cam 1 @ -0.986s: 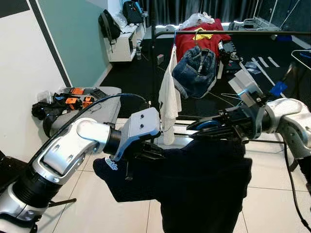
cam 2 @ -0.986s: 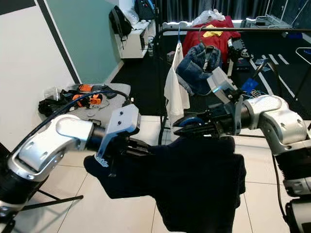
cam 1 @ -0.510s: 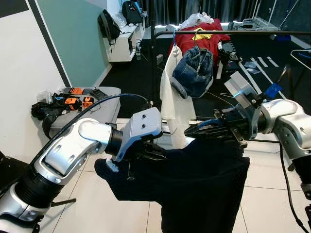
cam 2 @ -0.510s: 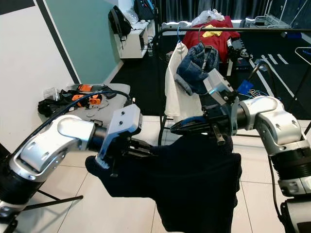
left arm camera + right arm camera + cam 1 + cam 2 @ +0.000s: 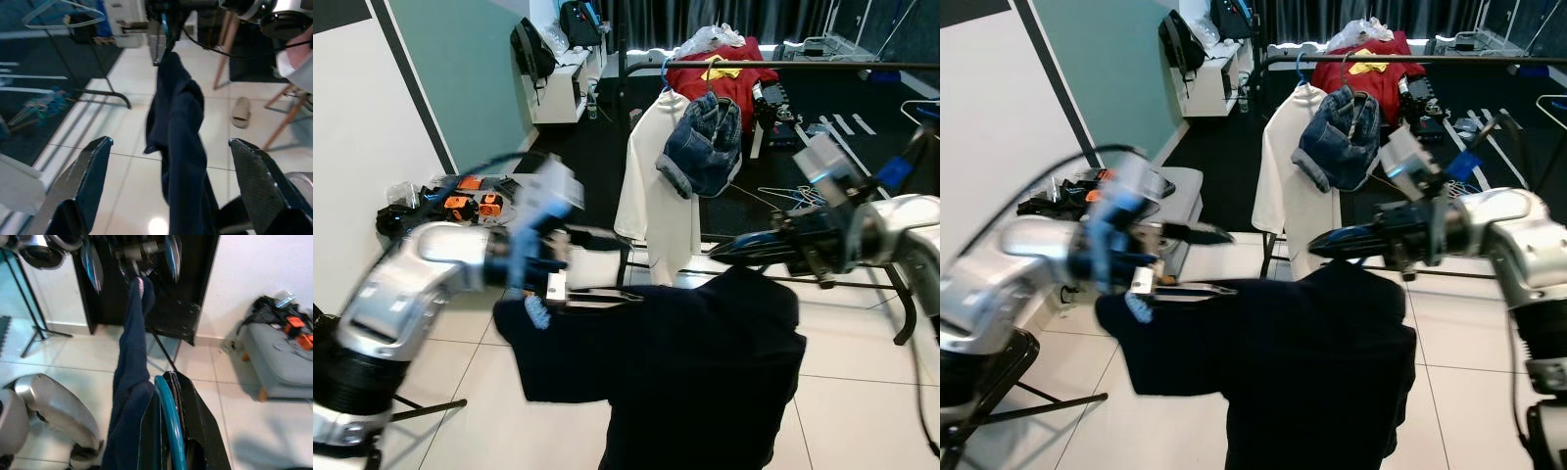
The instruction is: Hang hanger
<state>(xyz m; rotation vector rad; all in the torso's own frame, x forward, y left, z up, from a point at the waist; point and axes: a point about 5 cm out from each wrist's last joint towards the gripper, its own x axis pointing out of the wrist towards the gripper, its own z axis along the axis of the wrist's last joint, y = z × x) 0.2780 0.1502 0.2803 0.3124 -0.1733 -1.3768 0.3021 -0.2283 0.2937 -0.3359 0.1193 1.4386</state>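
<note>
A dark navy garment (image 5: 705,372) hangs in front of me with its top bunched under my right gripper (image 5: 722,257). That gripper is shut on the garment's top (image 5: 128,396); whatever is inside the cloth is hidden. My left gripper (image 5: 626,264) is blurred and stands open at the garment's left shoulder. Its lower finger (image 5: 607,292) lies along the cloth's top edge. In the left wrist view the fingers (image 5: 93,171) spread wide, with the garment (image 5: 178,127) hanging beyond them. Behind stands a black clothes rail (image 5: 783,67).
On the rail hang a white shirt (image 5: 651,196) and a denim piece (image 5: 700,147); a red garment (image 5: 729,78) lies behind it. A grey bench with tools (image 5: 470,201) stands at the left wall. The rack's leg (image 5: 901,313) is at right, and spare hangers (image 5: 793,196) lie on the dark floor.
My left gripper has let go of the garment's left side, opened and risen a little. The garment now hangs lower on the left, carried by the right gripper.
</note>
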